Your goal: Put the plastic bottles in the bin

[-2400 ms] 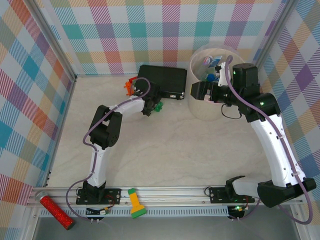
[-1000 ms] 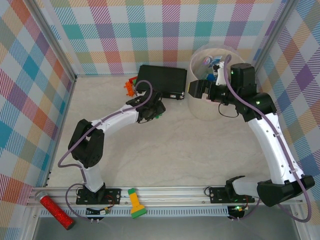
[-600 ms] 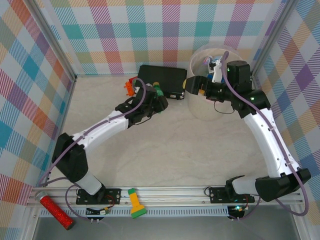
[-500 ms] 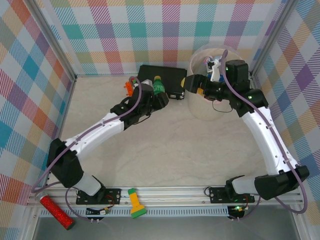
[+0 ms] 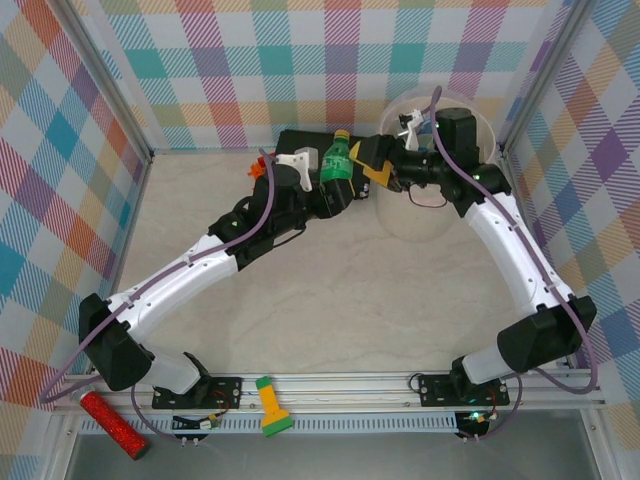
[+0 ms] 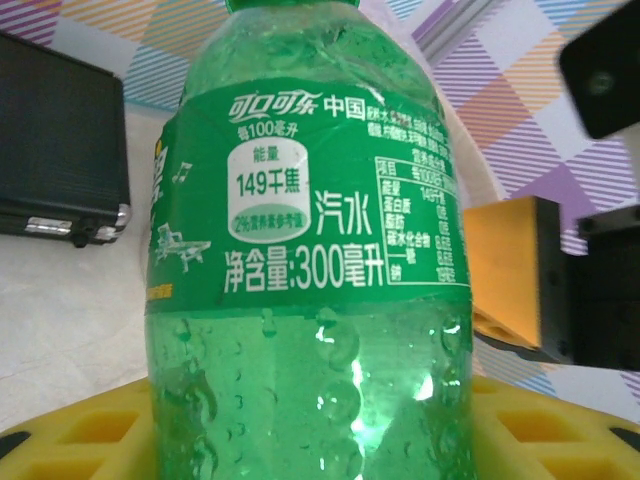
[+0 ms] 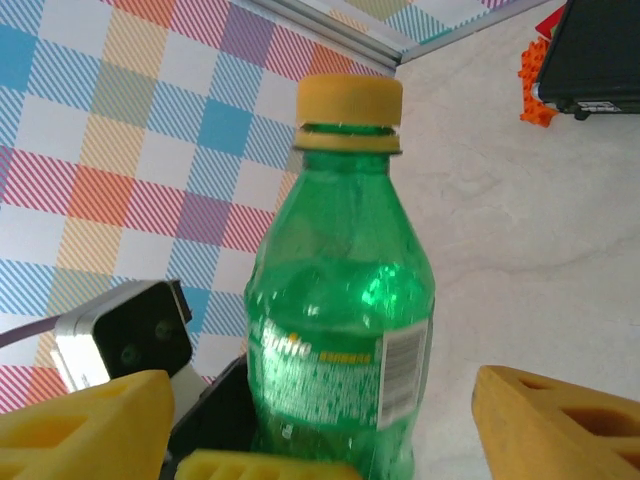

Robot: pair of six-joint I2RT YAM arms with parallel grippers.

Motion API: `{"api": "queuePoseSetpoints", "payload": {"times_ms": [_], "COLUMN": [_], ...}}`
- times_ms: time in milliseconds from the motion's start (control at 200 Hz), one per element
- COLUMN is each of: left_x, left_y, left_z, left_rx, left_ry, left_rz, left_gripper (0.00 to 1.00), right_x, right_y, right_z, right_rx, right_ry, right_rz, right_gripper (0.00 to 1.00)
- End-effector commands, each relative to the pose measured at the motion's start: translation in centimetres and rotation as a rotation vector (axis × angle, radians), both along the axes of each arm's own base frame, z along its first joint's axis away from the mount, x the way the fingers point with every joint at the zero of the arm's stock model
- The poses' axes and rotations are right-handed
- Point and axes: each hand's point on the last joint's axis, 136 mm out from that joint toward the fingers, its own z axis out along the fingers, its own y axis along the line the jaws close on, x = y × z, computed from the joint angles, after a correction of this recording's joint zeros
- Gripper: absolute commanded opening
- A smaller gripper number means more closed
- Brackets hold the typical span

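The green plastic bottle with a yellow cap (image 5: 338,165) stands upright in the left pincer (image 5: 338,190), clamped low on its body. From above it overlaps the right end of the flat black rectangular case (image 5: 300,145), just left of the big round pale bucket with a clear liner (image 5: 425,215).

In the left wrist view the bottle (image 6: 310,250) is so close that its cap is cut off at the top edge and its base is lost behind the pincer's yellow pads (image 6: 85,435). The case (image 6: 55,140) lies behind it on the left.

The right pincer (image 5: 368,165) faces the bottle from the bucket side with its jaws wide. In its own wrist view the yellow fingers (image 7: 90,420) flank the bottle (image 7: 345,300) with a gap on each side, touching nothing. The bottle's bottom runs off that frame.

The right arm crosses over the bucket, so most of what is in it is hidden; only a scrap of blue and white peeks past the wrist.

A small orange piece (image 5: 262,165) by the case's left end is half covered by the left arm's cable; what it is I cannot tell.

A red glittery cylinder (image 5: 112,425) and a yellow-green flashlight (image 5: 269,405) lie on the rail at the near edge, well apart from the pale marbled desk (image 5: 350,300).
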Motion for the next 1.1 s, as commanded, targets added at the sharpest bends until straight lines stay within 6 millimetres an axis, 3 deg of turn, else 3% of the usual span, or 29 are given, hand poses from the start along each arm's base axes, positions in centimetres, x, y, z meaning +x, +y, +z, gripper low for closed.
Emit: {"api": "queuePoseSetpoints", "payload": {"times_ms": [0,495,700,865,1005,1095], "left_x": [-1.5,-2.2,-2.1,-2.1,-2.3,-2.7], "left_y": [-0.5,-0.9,-0.8,-0.4,0.4,0.9], "left_z": [4.4,4.7,4.2,3.7,4.1,4.6], "left_rx": [-0.058,-0.067,-0.063,-0.057,-0.055,-0.054], "left_ry": [-0.098,-0.096,-0.085,-0.075,-0.079,-0.086], "left_rz": [-0.052,-0.081,-0.071,-0.052,-0.034,-0.026], "left_gripper": [0.53,0.53,0.54,0.67,1.0,1.0], "right_x": [0.2,-0.2,-0.3,-0.3,0.3,0.9], "right_y": [0.6,4.0,4.3,3.9,3.0,1.7], "right_z": [1.6,1.3,1.2,2.1,2.8,3.3], "right_rx": [0.05,0.063,0.049,0.036,0.024,0.022], "right_ry": [-0.003,0.014,0.005,-0.037,-0.053,-0.062], "right_rz": [0.025,0.078,0.066,0.041,0.023,-0.005], "right_gripper": [0.76,0.71,0.59,0.58,0.58,0.57]}}
